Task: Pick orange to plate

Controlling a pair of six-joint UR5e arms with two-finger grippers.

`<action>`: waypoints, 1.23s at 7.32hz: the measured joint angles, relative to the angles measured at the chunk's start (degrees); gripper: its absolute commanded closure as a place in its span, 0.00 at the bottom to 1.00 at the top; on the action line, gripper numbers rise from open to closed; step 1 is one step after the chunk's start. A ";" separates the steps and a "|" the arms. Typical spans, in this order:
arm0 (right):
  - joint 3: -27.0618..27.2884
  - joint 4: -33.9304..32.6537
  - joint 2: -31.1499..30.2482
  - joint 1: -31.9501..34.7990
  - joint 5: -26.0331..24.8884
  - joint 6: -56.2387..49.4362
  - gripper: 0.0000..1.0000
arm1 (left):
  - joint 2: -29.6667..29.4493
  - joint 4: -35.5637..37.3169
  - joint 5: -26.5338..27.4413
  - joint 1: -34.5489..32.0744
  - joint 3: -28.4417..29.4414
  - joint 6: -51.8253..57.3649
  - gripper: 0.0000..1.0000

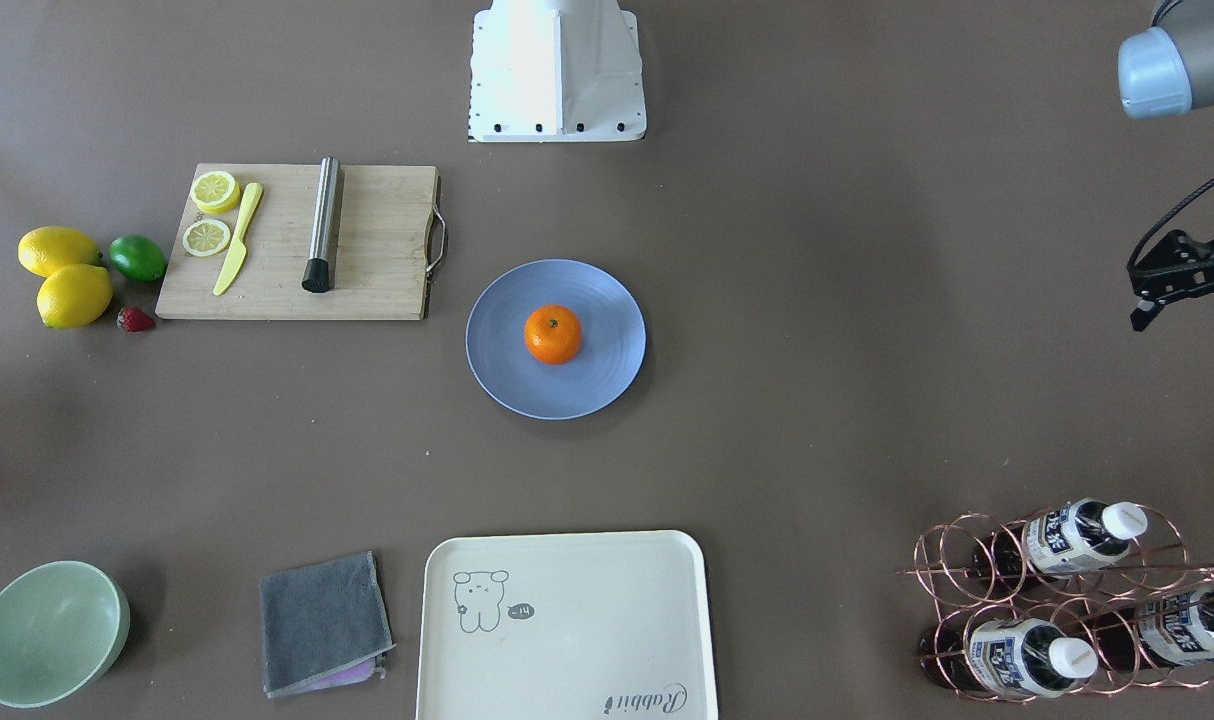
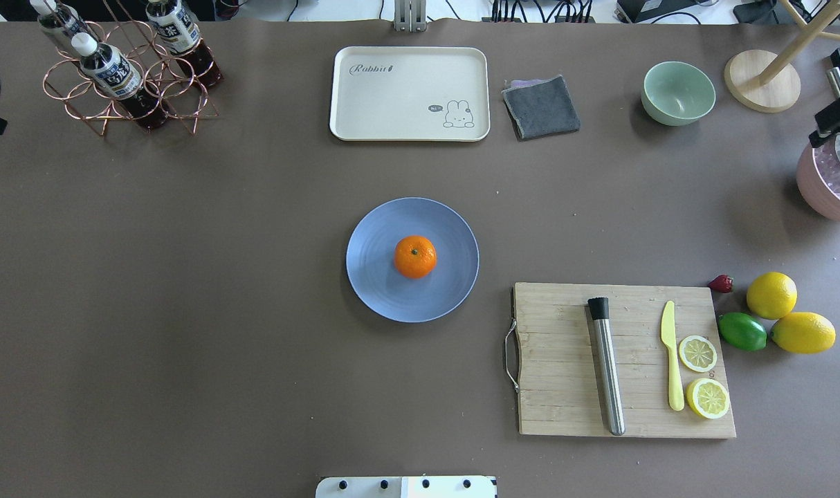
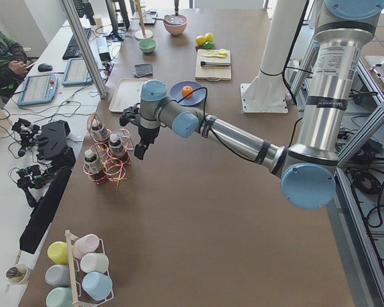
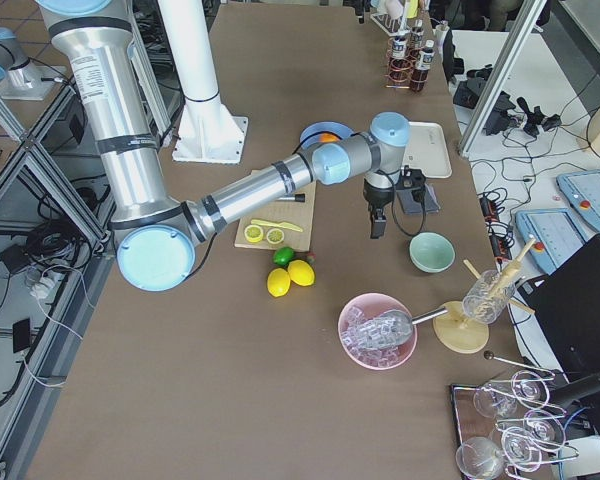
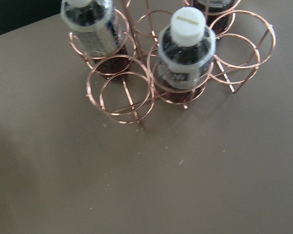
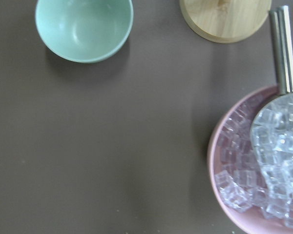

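Note:
The orange [image 1: 553, 334] [image 2: 414, 256] rests at the middle of the light-blue plate [image 1: 592, 290] [image 2: 375, 277], which lies at the table's centre. Nothing touches either. My left gripper [image 1: 1192, 325] hangs far off at the table's end beside the bottle rack [image 1: 1047, 600], cut by the front-facing view's edge. Its two fingers stand apart, open and empty. My right gripper [image 2: 837, 117] hovers at the opposite end beside the pink ice bowl [image 2: 832, 183]. It is open.
A wooden cutting board [image 2: 565, 360] with a steel muddler, yellow knife and lemon slices lies on my right of the plate. Beyond it are two lemons [image 2: 787, 315], a lime and a strawberry. A cream tray [image 2: 409, 93], grey cloth and green bowl [image 2: 677, 92] line the far edge.

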 measured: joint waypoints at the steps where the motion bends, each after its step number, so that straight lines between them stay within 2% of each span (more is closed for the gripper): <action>1: -1.13 0.00 -3.21 4.02 1.16 -6.41 0.00 | 1.27 1.35 -0.74 -2.99 0.26 3.29 0.02; 4: -8.20 0.28 -7.78 12.37 2.13 -20.28 0.00 | 6.64 2.17 -5.63 -10.07 2.90 13.72 0.02; 6: -10.34 0.43 -8.55 13.97 3.17 -22.06 0.00 | 10.53 1.97 -6.79 -12.86 4.40 19.64 0.02; 9: -10.86 0.54 -8.96 14.21 4.36 -22.19 0.00 | 11.81 1.83 -6.90 -14.47 4.97 20.95 0.02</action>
